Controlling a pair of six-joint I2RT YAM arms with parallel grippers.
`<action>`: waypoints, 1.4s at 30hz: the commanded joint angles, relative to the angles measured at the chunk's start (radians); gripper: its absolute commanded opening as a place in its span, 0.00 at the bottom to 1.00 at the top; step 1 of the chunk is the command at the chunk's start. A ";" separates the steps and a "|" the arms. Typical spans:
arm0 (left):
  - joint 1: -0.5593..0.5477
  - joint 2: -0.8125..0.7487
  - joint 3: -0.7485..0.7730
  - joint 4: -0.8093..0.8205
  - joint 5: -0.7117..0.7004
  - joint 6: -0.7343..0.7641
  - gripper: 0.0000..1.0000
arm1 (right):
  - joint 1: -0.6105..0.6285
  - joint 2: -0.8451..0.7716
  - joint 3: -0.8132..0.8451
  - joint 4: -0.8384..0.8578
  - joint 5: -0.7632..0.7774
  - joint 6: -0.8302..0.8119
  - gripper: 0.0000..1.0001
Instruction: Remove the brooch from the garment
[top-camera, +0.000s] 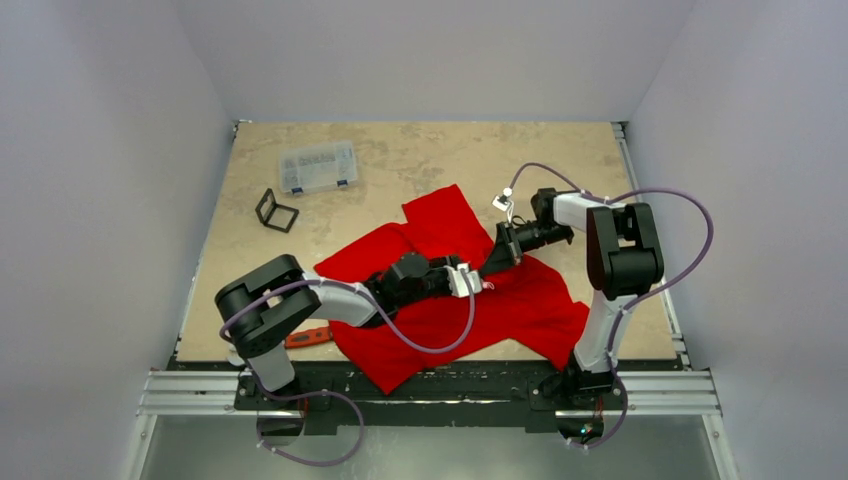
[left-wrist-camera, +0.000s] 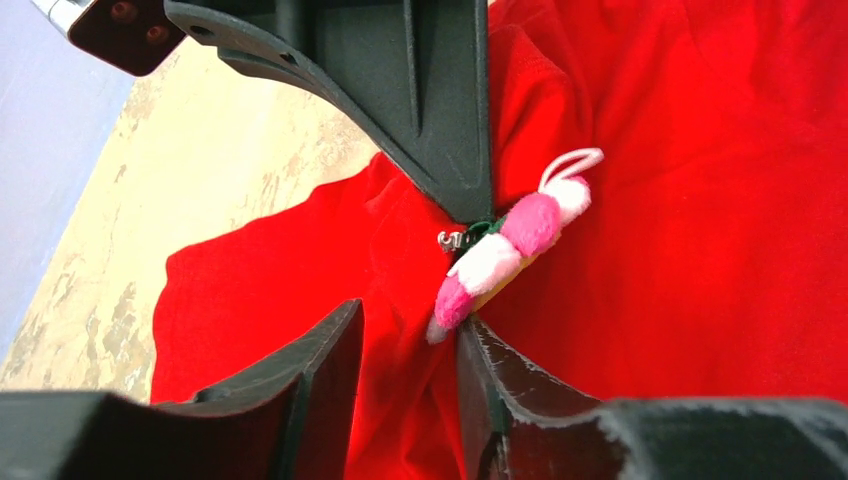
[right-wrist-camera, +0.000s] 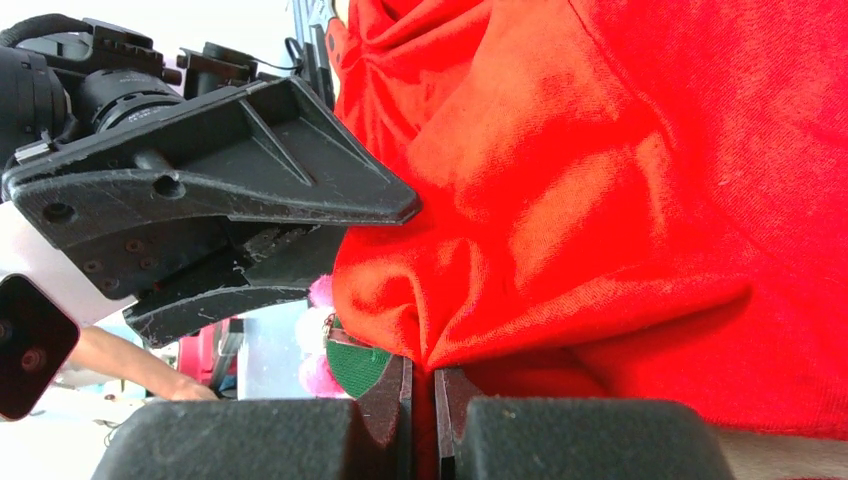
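Left wrist, brooch (left-wrist-camera: 510, 240) just beside parted left hand (left-wrist-camera: 408, 318), right hand (right-wrist-camera: 422, 375) clamped on garment (right-wrist-camera: 600, 200)

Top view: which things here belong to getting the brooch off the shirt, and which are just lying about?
In the job:
brooch
red T-shirt
left fingers, open beside the brooch
right fingers, shut on a fold of the shirt

Lying about:
clear compartment box
small black frame
red-handled tool by the left arm's base
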 joint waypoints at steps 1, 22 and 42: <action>0.012 -0.051 -0.003 -0.003 0.070 -0.053 0.47 | 0.005 -0.044 -0.011 0.044 -0.037 0.038 0.00; 0.142 -0.244 0.153 -0.454 0.256 -0.460 0.27 | 0.006 -0.198 -0.138 0.438 0.059 0.494 0.00; 0.118 -0.020 0.188 -0.435 0.306 -0.308 0.19 | 0.035 -0.134 -0.189 0.413 0.143 0.481 0.00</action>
